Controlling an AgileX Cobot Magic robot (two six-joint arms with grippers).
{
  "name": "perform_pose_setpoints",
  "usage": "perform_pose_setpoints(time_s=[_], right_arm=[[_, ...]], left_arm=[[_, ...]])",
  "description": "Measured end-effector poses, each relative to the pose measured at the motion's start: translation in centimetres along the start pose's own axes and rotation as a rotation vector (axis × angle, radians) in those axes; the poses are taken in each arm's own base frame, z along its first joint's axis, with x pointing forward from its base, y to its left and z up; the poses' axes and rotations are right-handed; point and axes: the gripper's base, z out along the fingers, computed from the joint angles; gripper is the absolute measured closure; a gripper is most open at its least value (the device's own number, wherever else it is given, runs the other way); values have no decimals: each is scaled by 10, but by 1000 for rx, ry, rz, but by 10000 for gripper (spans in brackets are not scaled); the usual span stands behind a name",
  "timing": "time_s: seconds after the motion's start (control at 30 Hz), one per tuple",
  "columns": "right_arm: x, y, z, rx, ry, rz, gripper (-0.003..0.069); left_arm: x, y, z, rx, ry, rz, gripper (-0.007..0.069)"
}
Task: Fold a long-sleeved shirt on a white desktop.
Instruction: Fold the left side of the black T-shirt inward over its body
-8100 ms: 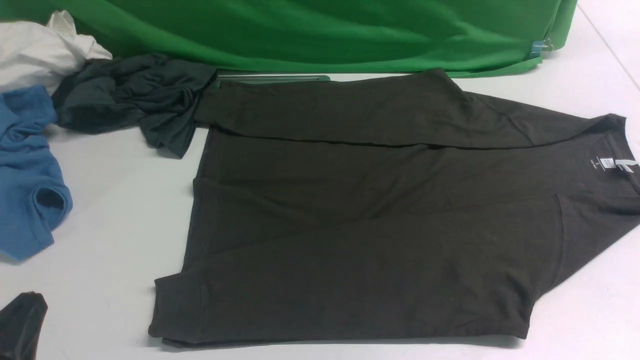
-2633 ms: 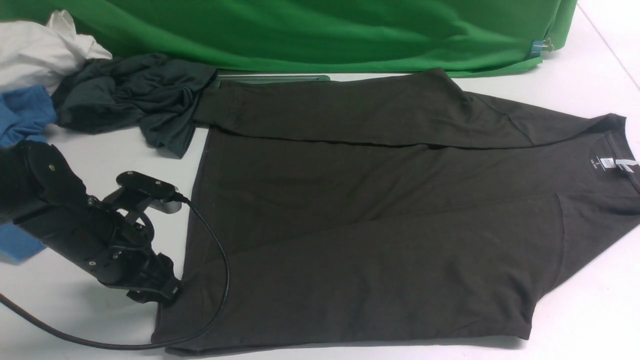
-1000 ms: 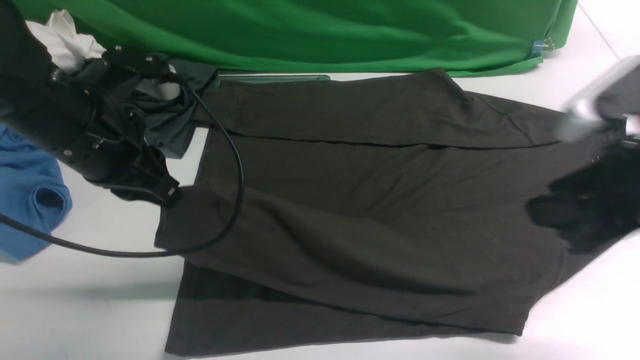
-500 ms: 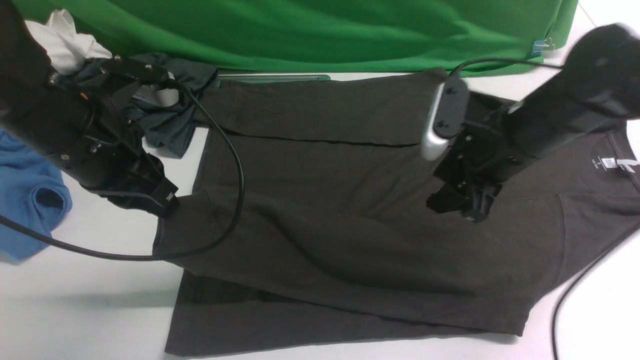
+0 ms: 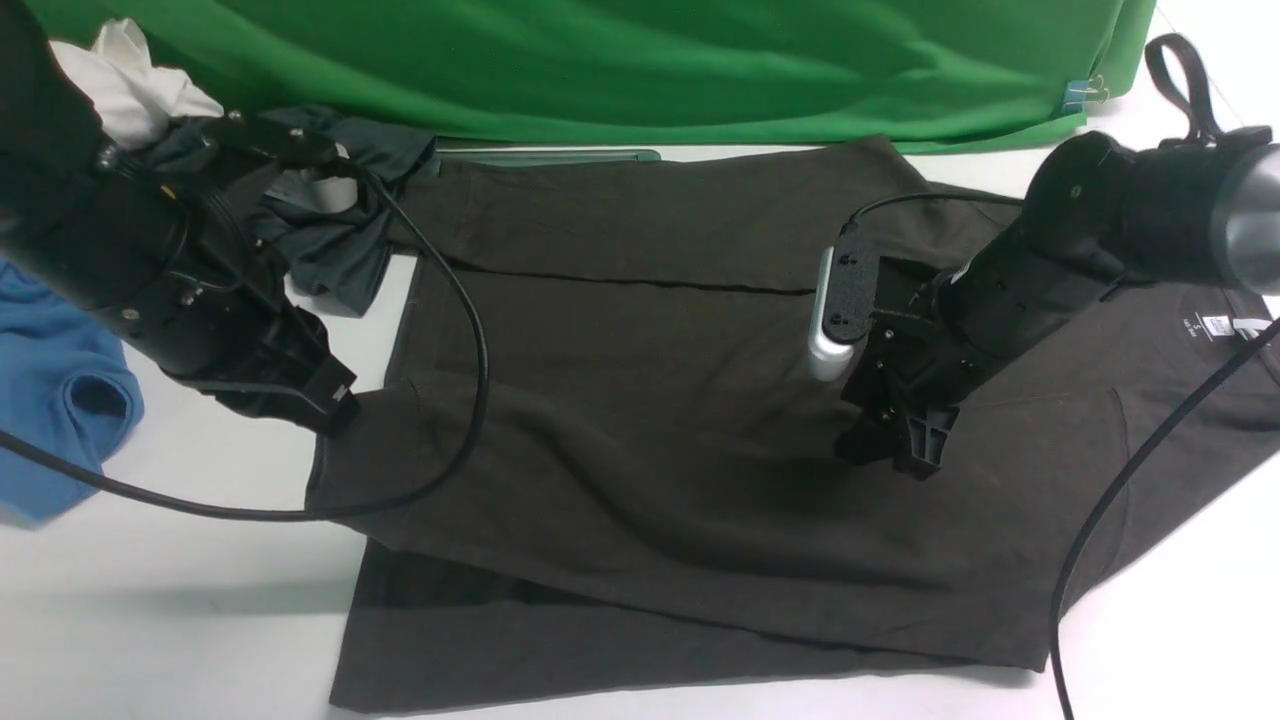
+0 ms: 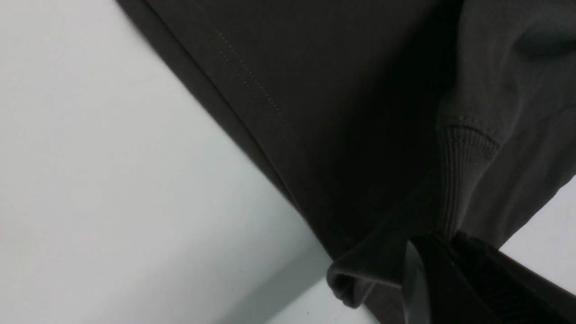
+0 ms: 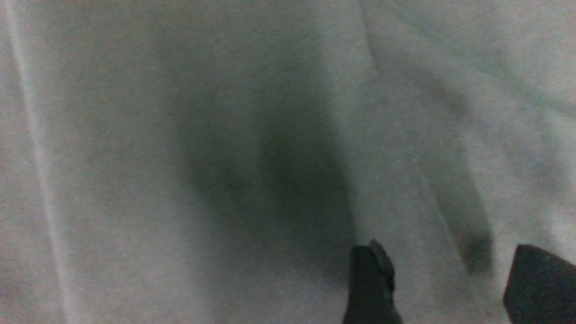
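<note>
Front view: even, diffuse light from above, focus sharp. The white surface [image 5: 200, 640] reads bright and matte, with a soft grey shadow band across its near left part. Dark shadow patch on the long-sleeved shirt [image 5: 620, 470] under the right claw [image 5: 893, 455]. Left wrist view: knit crisp, deep shadow beneath the raised fold. Right wrist view: grainy, soft, washed pale, probably overexposed; claw tips [image 7: 371, 283] blurred.

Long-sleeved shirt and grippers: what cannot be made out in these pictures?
- Front view: the long-sleeved shirt has its collar cut off by the right edge; its neck label is too small to read.
- Front view: the left gripper hides its fingers.
- Right wrist view: blurred; whether the fingers of the right gripper touch the fabric is unclear.
</note>
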Motion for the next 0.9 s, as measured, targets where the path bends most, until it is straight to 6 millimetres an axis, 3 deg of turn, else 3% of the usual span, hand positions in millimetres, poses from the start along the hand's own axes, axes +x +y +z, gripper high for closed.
perform_pose_setpoints(time_s=[0.33, 0.57, 0.73, 0.9], right_arm=[[1, -2, 3, 9, -1, 2, 459], [2, -1, 5, 2, 8, -9, 625], [2, 0, 5, -18, 13, -11, 642], [-3, 2, -9, -6, -1, -24, 643]], left_arm=[[-1, 1, 0, -7, -11, -3, 596], [-1, 1, 0, -6, -12, -3, 596], [-1, 1, 0, -6, -12, -3, 596], [-1, 1, 0, -7, -12, -2, 596]])
